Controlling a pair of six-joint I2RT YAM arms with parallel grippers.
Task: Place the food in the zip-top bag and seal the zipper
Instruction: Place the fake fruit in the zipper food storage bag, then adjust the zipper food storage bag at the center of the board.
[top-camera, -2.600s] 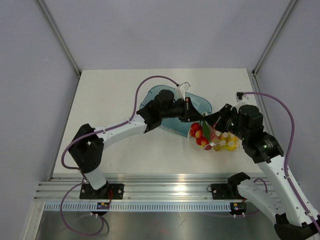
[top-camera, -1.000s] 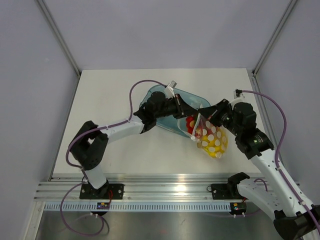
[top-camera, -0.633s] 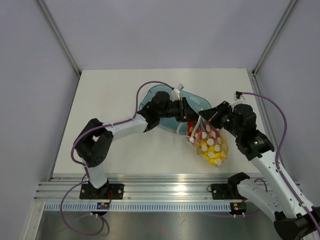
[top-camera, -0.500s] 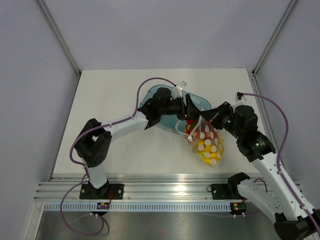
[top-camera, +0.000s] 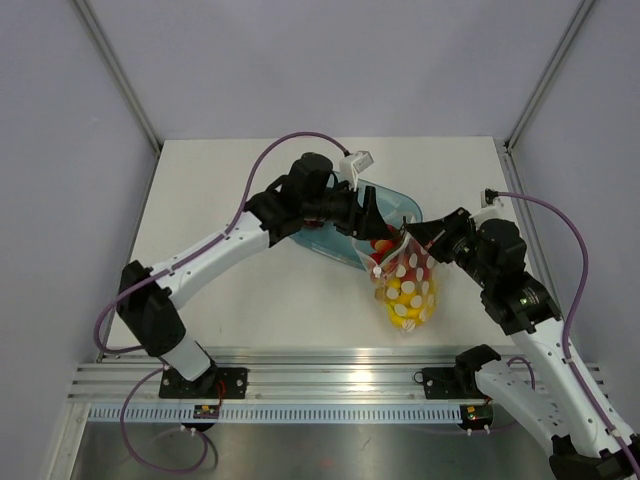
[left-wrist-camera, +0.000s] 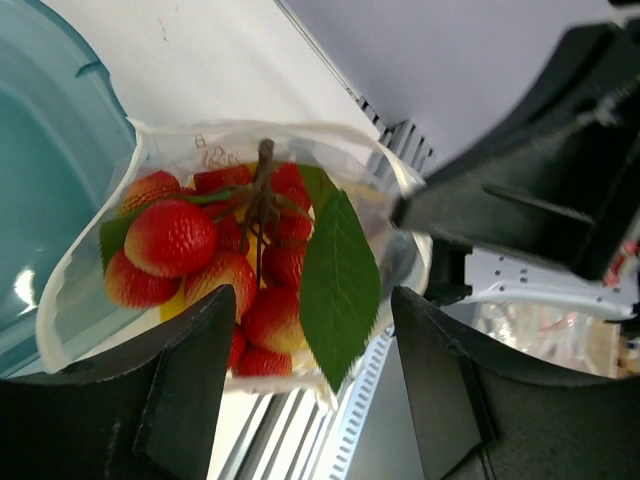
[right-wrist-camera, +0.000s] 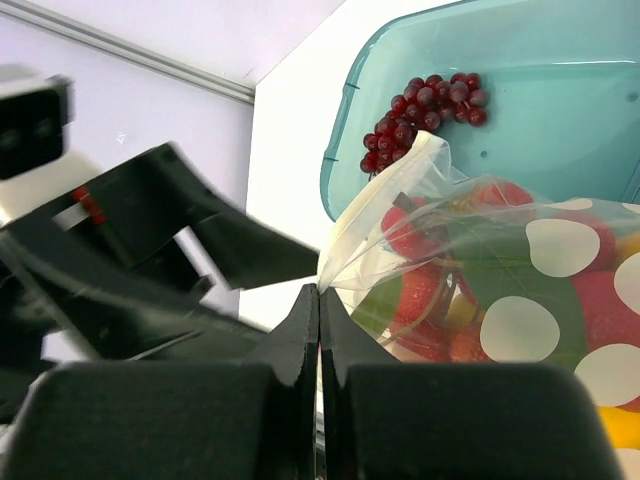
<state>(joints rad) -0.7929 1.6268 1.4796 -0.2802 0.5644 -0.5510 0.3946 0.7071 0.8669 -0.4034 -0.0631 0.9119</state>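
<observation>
In the middle of the top view, the zip-top bag (top-camera: 405, 285) hangs clear of the table (top-camera: 220, 200), just in front of the lower right edge of the teal tray (top-camera: 395, 203). The right gripper (top-camera: 412, 238) holds it up, with its two fingers pressed together on the upper right corner of the bag's edge. The right wrist view shows the thin plastic pinched at the fingertips. Through the dotted plastic the food is visible: yellow fruit (top-camera: 400, 300) low in the bag and red strawberries (left-wrist-camera: 170, 238) with a green leaf (left-wrist-camera: 340, 285) near the top. In the left wrist view the bag's mouth gapes wide, and its pale rim (left-wrist-camera: 250, 128) curves around the strawberries, so the zipper is unsealed. The slider cannot be made out. The left gripper (top-camera: 368, 222) sits just to the upper left of the bag's mouth, over the tray, with its jaws spread apart and nothing between them. A cluster of dark red berries (right-wrist-camera: 425, 110) lies in the tray, outside the bag.
</observation>
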